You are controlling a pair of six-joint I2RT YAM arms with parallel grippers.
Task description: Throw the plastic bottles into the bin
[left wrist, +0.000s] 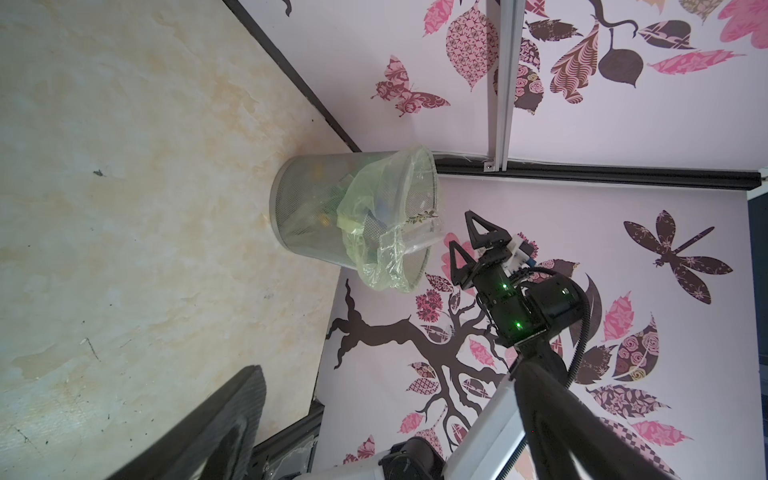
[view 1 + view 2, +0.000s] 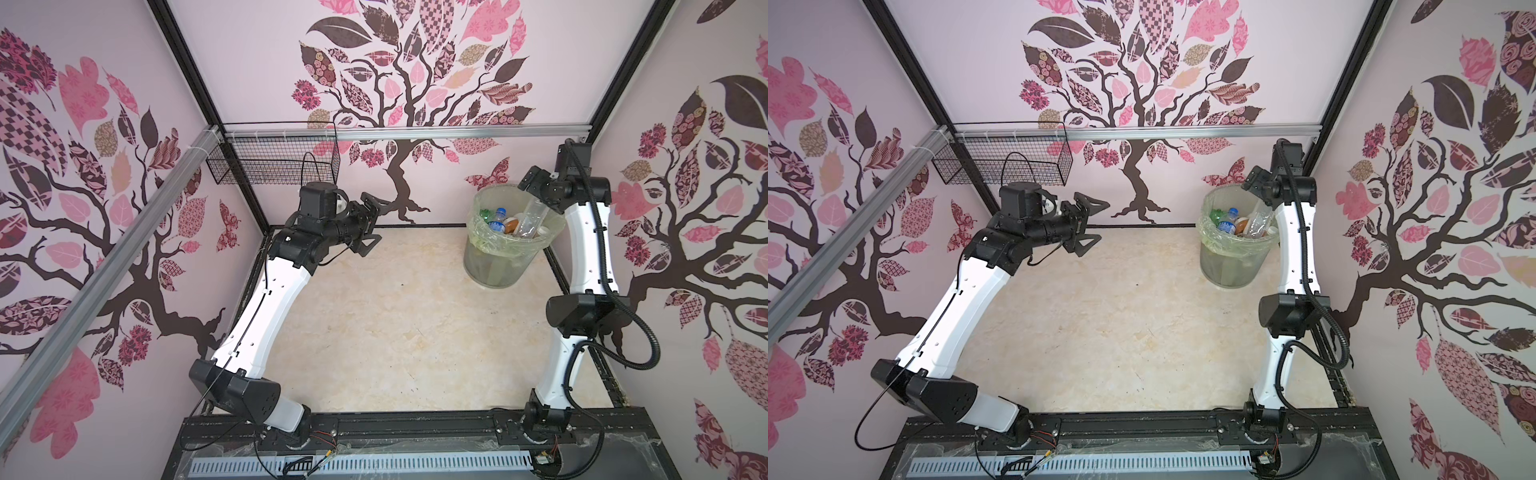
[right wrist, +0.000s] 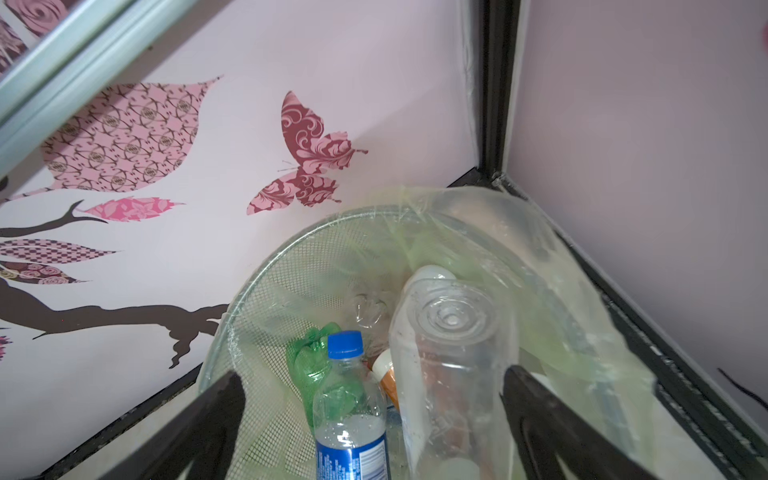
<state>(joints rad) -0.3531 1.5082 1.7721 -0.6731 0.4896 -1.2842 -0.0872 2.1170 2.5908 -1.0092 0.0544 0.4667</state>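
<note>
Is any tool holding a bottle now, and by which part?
Nothing is held: left tool and right tool are open and empty; bottles lie in the bin.

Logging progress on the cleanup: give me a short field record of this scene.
bin: far right corner, upright, bag-lined
plastic bottles: several inside the bin, piled near its rim
table: no bottles visible
left gripper: open, holding nothing, above the table
right gripper: open, holding nothing, over the bin
</note>
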